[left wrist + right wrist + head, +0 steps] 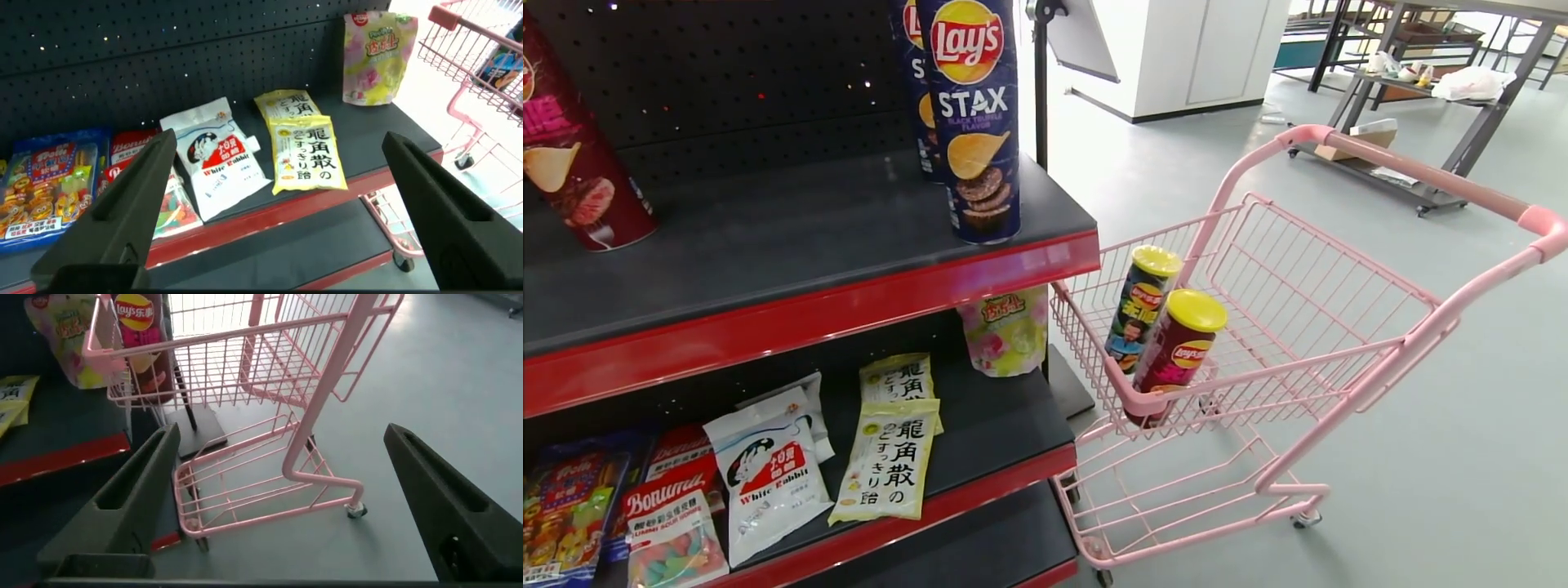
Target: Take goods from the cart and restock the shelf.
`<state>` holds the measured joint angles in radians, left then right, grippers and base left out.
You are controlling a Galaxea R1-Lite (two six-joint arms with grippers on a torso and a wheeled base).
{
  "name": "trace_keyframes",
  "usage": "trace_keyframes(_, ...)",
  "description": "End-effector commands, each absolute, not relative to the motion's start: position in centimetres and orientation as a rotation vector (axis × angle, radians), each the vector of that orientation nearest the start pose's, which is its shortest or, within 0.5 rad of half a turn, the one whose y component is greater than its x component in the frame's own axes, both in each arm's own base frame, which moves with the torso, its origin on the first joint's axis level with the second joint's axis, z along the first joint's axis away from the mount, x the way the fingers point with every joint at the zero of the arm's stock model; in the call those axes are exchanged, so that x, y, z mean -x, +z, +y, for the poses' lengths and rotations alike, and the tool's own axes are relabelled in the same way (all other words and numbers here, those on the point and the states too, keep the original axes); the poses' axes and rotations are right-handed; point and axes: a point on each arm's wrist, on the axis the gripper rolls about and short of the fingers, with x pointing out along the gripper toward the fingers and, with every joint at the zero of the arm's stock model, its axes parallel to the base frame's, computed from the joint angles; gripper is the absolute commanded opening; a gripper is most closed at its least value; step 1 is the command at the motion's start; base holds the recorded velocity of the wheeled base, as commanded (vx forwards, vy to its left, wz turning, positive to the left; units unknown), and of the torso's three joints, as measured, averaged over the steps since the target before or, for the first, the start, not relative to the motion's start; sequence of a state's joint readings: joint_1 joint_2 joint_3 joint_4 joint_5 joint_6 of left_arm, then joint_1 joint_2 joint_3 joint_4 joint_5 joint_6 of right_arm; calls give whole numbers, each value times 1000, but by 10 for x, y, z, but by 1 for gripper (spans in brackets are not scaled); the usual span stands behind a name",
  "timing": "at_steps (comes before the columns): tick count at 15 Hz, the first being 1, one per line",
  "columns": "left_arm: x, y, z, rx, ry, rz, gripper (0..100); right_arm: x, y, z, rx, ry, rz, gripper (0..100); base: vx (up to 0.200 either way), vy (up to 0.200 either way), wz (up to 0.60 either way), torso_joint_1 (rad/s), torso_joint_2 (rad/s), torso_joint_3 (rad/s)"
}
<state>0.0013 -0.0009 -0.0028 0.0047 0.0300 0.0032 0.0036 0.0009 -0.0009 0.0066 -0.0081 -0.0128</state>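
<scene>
Two cans stand side by side in pink cart point(1298, 278), basket corner nearest shelf: blue cart can point(1143, 306) and dark red cart can point(1176, 355), long axes near upright, yellow lids up. Top shelf point(768, 237): wide bare stretch between stocked blue can point(976, 122) near red front edge and maroon can point(572, 155) at left. Lower shelf holds flat snack bags point(768, 474). Left gripper point(278, 139) spread, empty, facing bags; right gripper point(282, 429) spread, empty, facing cart's lower rack.

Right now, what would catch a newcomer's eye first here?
The pink cart on the right, with a maroon can and a second can standing in its left corner, both yellow-lidded. Then the tall blue can at the top shelf's front edge, above flat snack bags on the lower shelf.
</scene>
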Motion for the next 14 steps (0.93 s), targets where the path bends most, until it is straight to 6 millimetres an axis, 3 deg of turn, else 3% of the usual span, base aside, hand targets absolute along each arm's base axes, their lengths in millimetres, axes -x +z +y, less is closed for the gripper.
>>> trace_keyframes(1,23,76,1,-3,32,2,100,23,76,0,17,-3,6,100,0,0,0,0,0,0)
trace_keyframes(2,23,76,1,-3,32,2,100,23,76,0,17,-3,6,100,0,0,0,0,0,0)
trace_keyframes(3,23,76,1,-3,32,2,100,24,125,0,-12,22,-35,100,0,0,0,0,0,0)
trace_keyframes(4,23,76,1,-3,32,2,100,-7,210,1,-156,66,2,100,0,0,0,0,0,0)
trace_keyframes(5,23,76,1,-3,32,2,100,-23,236,5,-151,199,21,100,0,0,0,0,0,0)
trace_keyframes(6,23,76,1,-5,31,2,100,-42,235,10,-91,315,96,100,0,0,0,0,0,0)
trace_keyframes(7,23,76,1,-5,31,2,100,-53,234,12,-84,324,135,100,0,0,0,0,0,0)
trace_keyframes(8,23,76,1,-3,31,2,100,-93,231,17,-92,316,227,100,0,0,0,0,0,0)
trace_keyframes(9,23,76,1,-3,31,2,100,-112,226,20,-95,319,252,100,0,0,0,0,0,0)
trace_keyframes(10,23,76,1,-5,31,2,100,-146,209,25,-104,358,305,100,0,0,0,0,0,0)
trace_keyframes(11,23,76,1,-5,31,2,100,-148,208,26,-103,363,305,100,0,0,0,0,0,0)
trace_keyframes(12,23,76,1,-5,31,2,100,-178,186,31,-121,501,345,100,0,0,0,0,0,0)
trace_keyframes(13,23,76,1,-5,31,2,100,-181,184,32,-123,510,348,100,0,0,0,0,0,0)
trace_keyframes(14,23,76,1,-5,31,2,100,-204,170,36,-106,540,370,100,0,0,0,0,0,0)
